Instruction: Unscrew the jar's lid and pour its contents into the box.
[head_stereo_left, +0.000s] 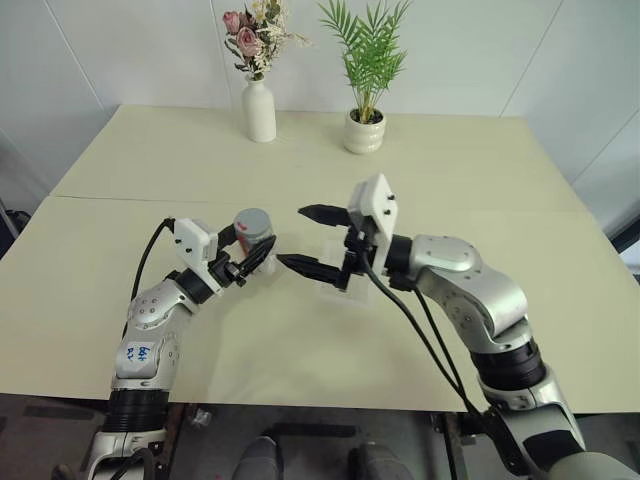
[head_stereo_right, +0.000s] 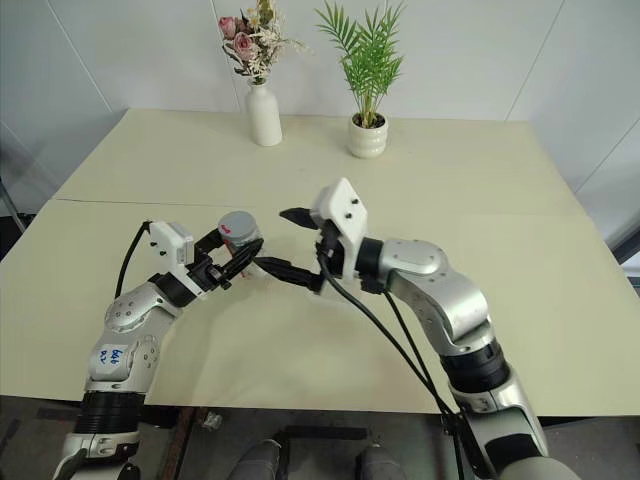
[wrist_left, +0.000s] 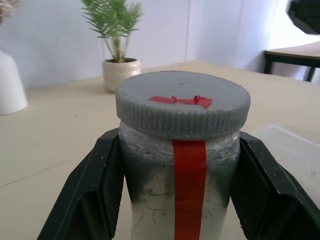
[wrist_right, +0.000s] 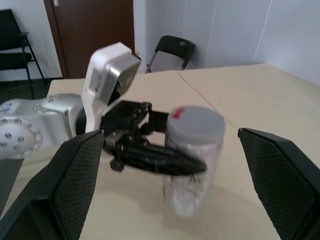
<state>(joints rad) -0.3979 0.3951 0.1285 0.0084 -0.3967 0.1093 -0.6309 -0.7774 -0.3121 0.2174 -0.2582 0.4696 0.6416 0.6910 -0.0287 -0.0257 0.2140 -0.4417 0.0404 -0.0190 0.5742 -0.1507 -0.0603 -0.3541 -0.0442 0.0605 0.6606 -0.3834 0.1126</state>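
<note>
- Jar (head_stereo_left: 254, 237): upright, long axis vertical, grey lid (wrist_left: 182, 102) on top, above the table's (head_stereo_left: 120, 240) front-left part.
- Left gripper (head_stereo_left: 252, 262): clamped around the jar's body.
- Right gripper (head_stereo_left: 312, 240): jaws spread wide, pointing at the jar, just beside it.

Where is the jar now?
The jar is on the robot's left, held in the left gripper, lid on, beside the open right gripper.

Silver-grey jointed arms, black bands at elbows. White boxy camera housing behind each black two-fingered left gripper (head_stereo_left: 252, 262) and right gripper (head_stereo_left: 311, 238). Black cables trailed behind; blue scribbles marked left forearm.
</note>
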